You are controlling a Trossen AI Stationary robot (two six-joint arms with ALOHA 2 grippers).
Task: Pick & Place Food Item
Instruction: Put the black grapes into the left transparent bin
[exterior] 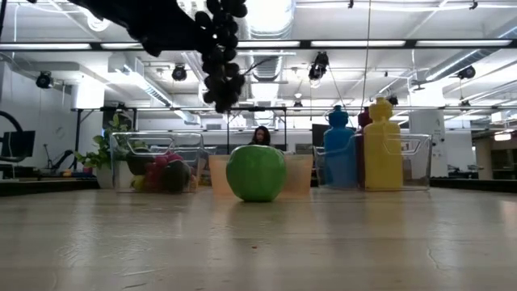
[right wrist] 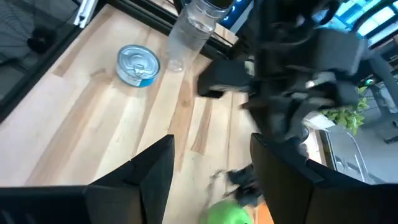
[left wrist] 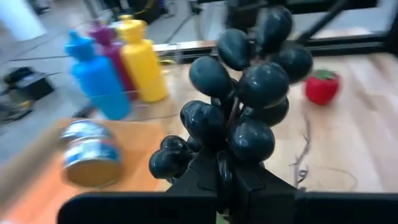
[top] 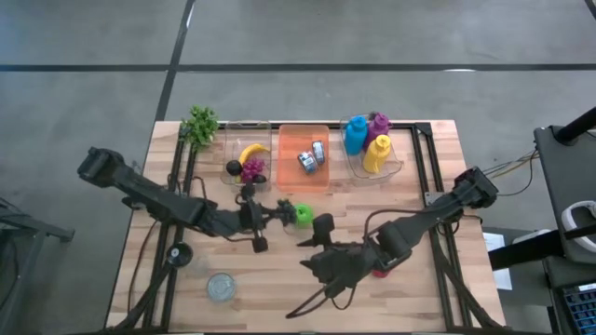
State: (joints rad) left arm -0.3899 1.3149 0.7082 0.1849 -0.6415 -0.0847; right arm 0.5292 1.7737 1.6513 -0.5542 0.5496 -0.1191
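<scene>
The black grape bunch [left wrist: 245,102] hangs clamped in the left end effector [left wrist: 221,180], lifted clear of the bench [top: 410,288] near its middle; in the low view the bunch [exterior: 220,56] dangles above the green apple [exterior: 256,172], which sits on the wood. From above, the bunch is hard to separate from the dark arm, and the left end effector [top: 270,216] only shows as a dark mass just beside the apple [top: 301,215]. The left arm stretches from the bench's left edge toward the centre.

The right end effector [right wrist: 211,168] has its two fingers spread with nothing between them; it hovers high over the front middle of the bench, the arm reaching in from the right edge. In the high view it [top: 326,265] is a dark tangle, and a red item [top: 380,272] peeks out beneath the arm, mostly covered; the left wrist view shows it as a strawberry [left wrist: 322,87].

A tin can [top: 221,287] lies near the front left. The orange tray [top: 284,154] holds two cans, blurred in the left wrist view. The coloured bottles [top: 368,140] stand in a clear bin at the back.
</scene>
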